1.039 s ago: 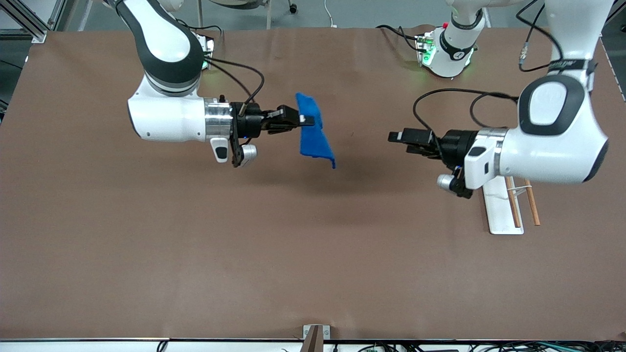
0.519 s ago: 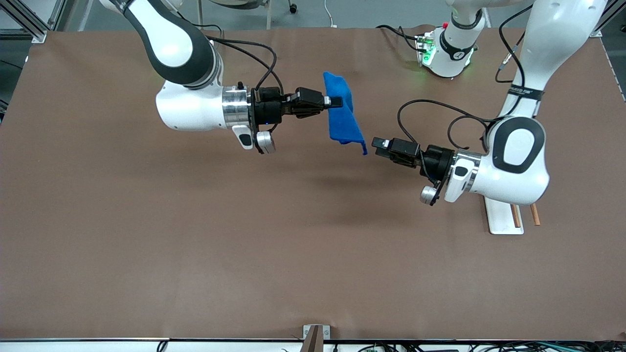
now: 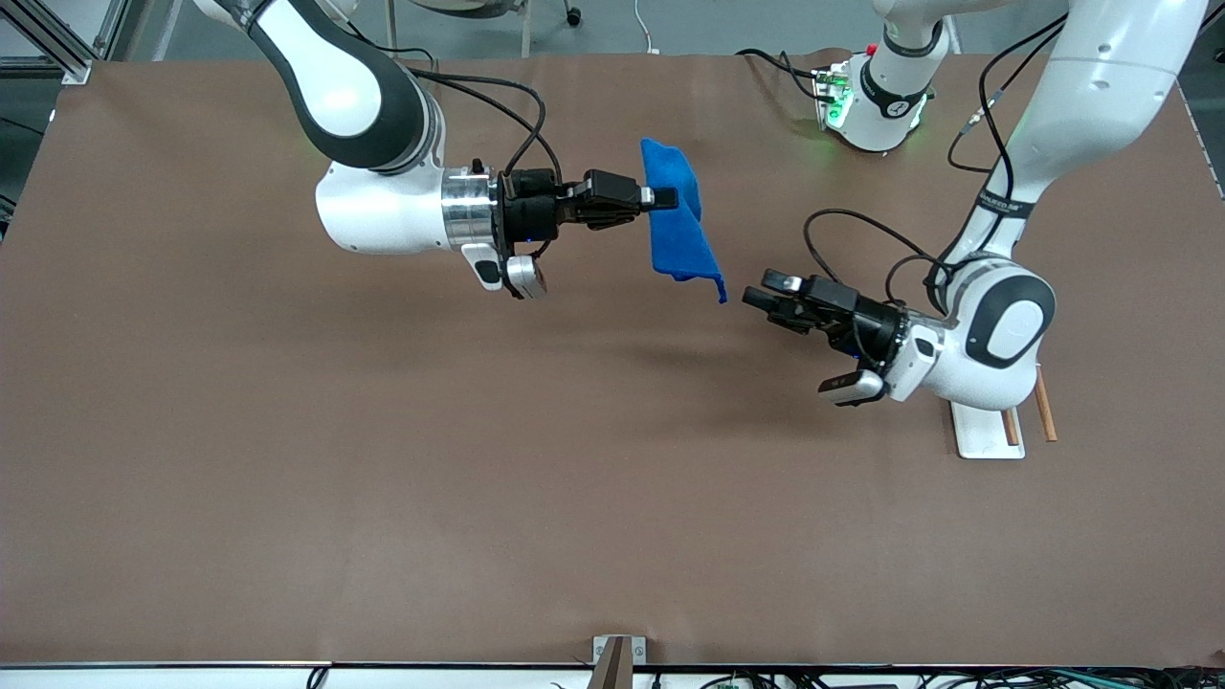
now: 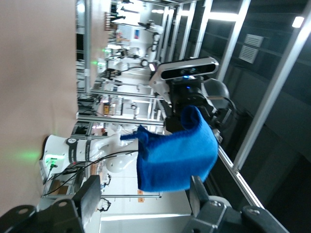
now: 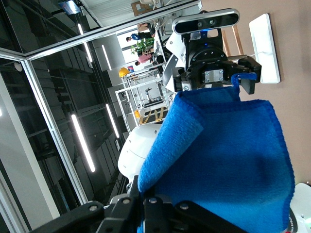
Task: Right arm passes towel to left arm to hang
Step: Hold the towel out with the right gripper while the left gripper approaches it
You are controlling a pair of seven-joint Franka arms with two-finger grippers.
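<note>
Your right gripper [image 3: 660, 199] is pinched shut on the upper edge of the towel [image 3: 676, 230], holding it in the air over the middle of the table [image 3: 287, 459], toward the robots' bases. The cloth hangs limp below the grip, folded on itself at the top, with its lowest corner and short loop [image 3: 720, 292] dangling toward the left gripper [image 3: 766, 292]. Your left gripper stands with its fingers spread apart, near that corner but not touching it. Judge the towel as light, soft and without stiffness: it will sag and swing, and a shallow pinch on the thin hem may slip. Take hold on the free hanging edge, well apart from the right gripper's fingers, with a deep bite into the cloth. The white rack tray [image 3: 986, 431] with its wooden rods [image 3: 1046, 413] lies beneath the left arm [image 3: 1005, 330].
</note>
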